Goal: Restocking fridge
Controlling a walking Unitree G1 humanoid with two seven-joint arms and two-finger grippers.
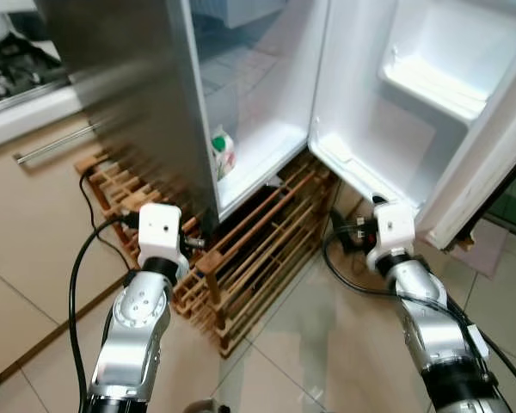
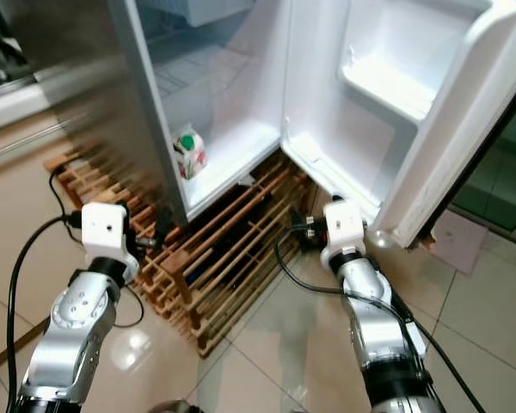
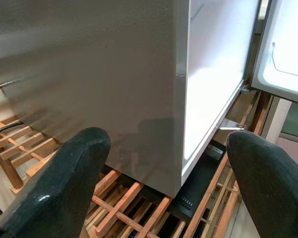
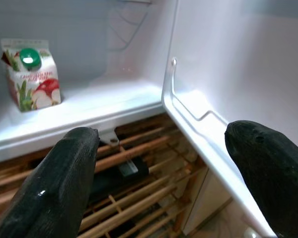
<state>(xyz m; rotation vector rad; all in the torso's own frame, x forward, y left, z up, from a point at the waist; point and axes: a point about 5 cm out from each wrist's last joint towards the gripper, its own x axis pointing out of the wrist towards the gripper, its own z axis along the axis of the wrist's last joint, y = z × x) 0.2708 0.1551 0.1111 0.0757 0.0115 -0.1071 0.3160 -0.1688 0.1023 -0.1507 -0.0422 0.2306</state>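
- A juice carton [image 4: 31,74] is standing upright on the bottom shelf [image 4: 89,106] of the open fridge [image 1: 267,129], so one item is already stocked.
- The left gripper [image 3: 159,188] is hovering wide open and empty by the fridge's outer corner.
- The right gripper [image 4: 164,168] is pointing at the shelf edge, spread wide and empty.
- Judging by this, further restocking is waiting on fetching more items.

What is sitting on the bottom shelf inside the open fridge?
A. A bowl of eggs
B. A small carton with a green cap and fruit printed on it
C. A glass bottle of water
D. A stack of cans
B. The carton stands upright on the bottom floor of the fridge, its round green cap on top and a red apple picture on its side; both grippers, left and right, are open and hold nothing.
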